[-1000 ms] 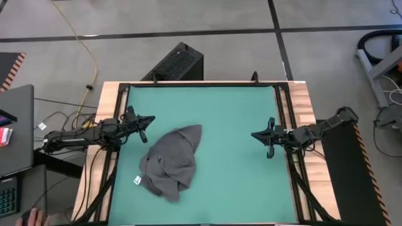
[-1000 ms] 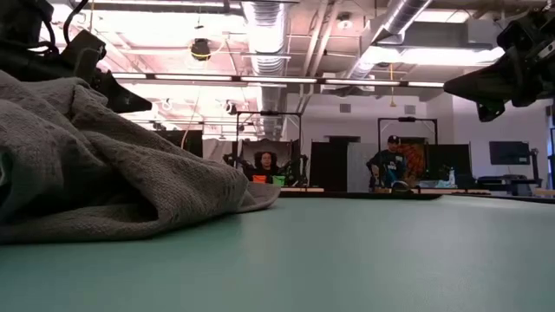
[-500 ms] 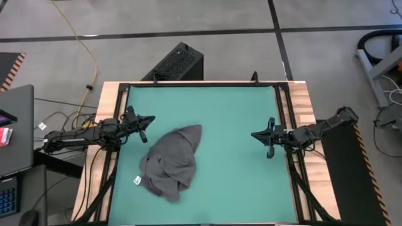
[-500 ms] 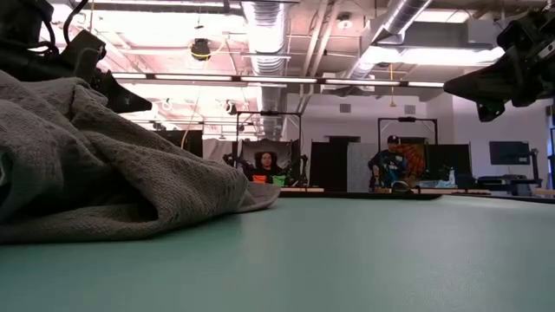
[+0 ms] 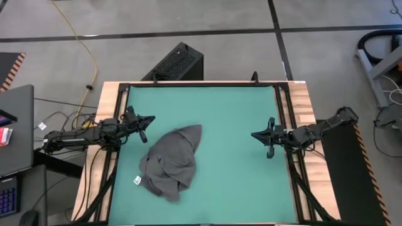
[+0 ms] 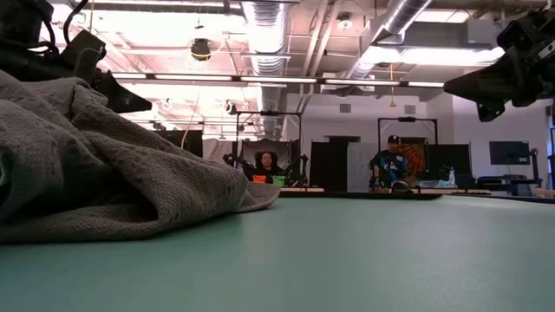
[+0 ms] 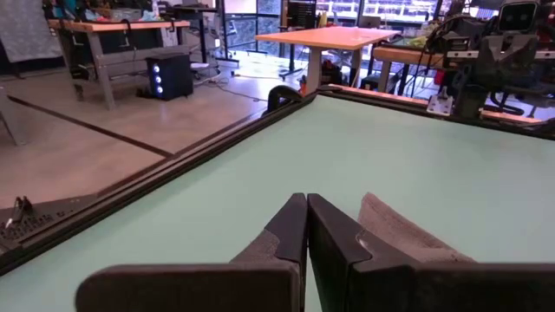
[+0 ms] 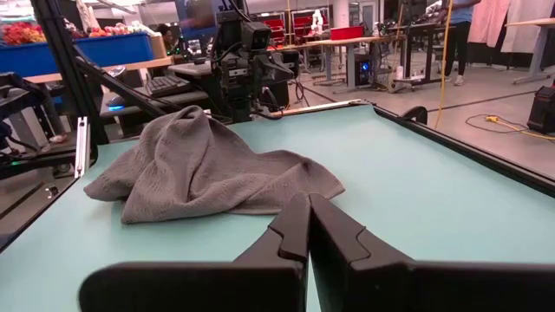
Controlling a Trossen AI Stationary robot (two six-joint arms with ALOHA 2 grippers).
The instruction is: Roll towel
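The towel (image 5: 171, 162) is not rolled yet. It lies in a crumpled heap on the green table (image 5: 232, 119), on the left half and toward the near edge. Its small white tag (image 5: 137, 181) pokes out at the near left corner of the heap. One pointed end of the cloth reaches toward the middle of the table. Nothing is flat and nothing is rolled, so I think the whole job is still to do. The towel will likely need to be spread out first and then rolled up.

The left gripper (image 5: 149, 118) hangs above the left edge of the table, just beside the far left part of the towel but not touching it. Its two fingers are pressed together and hold nothing. The right gripper (image 5: 255, 134) hangs near the right edge of the table, well apart from the towel. Its fingers are together too, with nothing between them.

Farther off, past the table, the low view shows a big room with bright ceiling lights. A person (image 6: 385, 164) stands back there to the right, and another person (image 6: 265, 162) sits near the middle.

Compared with the earlier pictures, nothing looks different. The towel has the same shape and both arms are in the same places.
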